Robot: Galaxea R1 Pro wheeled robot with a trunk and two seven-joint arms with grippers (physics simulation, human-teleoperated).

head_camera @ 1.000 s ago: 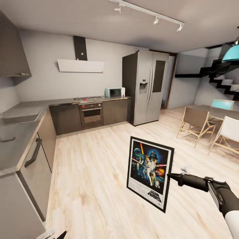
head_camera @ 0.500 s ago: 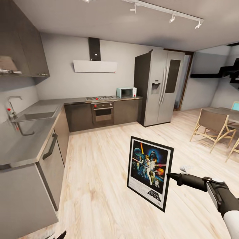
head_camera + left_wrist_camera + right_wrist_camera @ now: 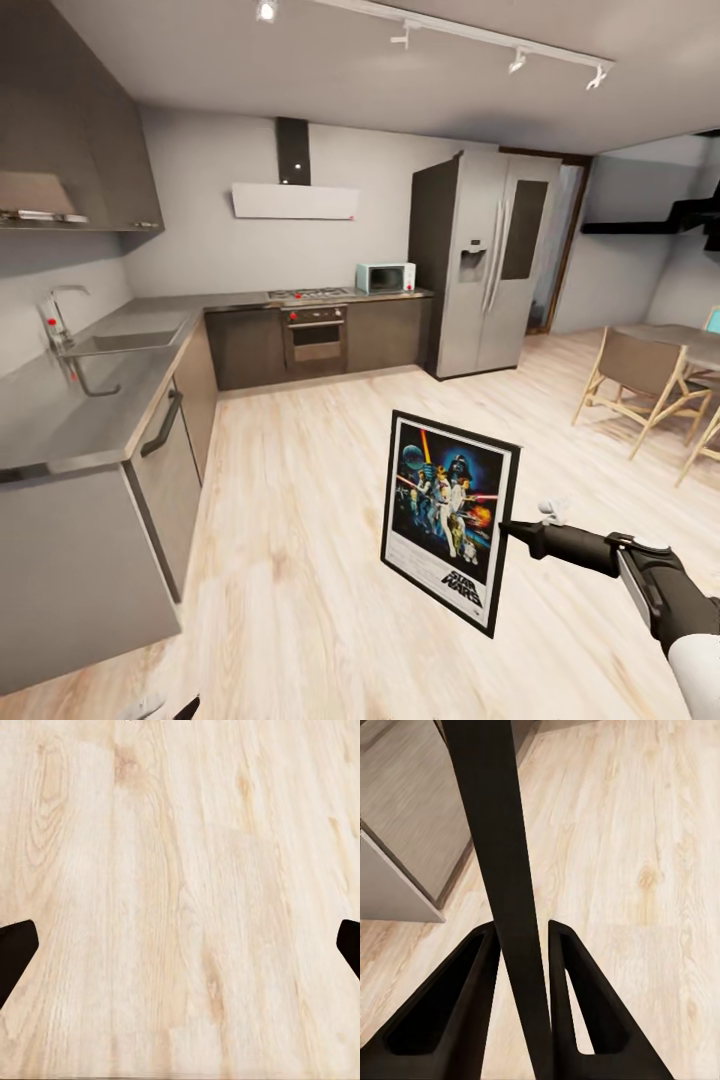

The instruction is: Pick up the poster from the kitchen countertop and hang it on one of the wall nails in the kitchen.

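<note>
Poster [image 3: 448, 519] upright above wood floor [image 3: 290, 520], edge clamped in right gripper [image 3: 521, 937] jaws; left gripper [image 3: 180, 945] jaws spread wide, empty.

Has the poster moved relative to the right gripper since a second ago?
No. The poster sits pinched edge-on in the right gripper as before; only the fridge and background shifted, so the camera turned.
</note>
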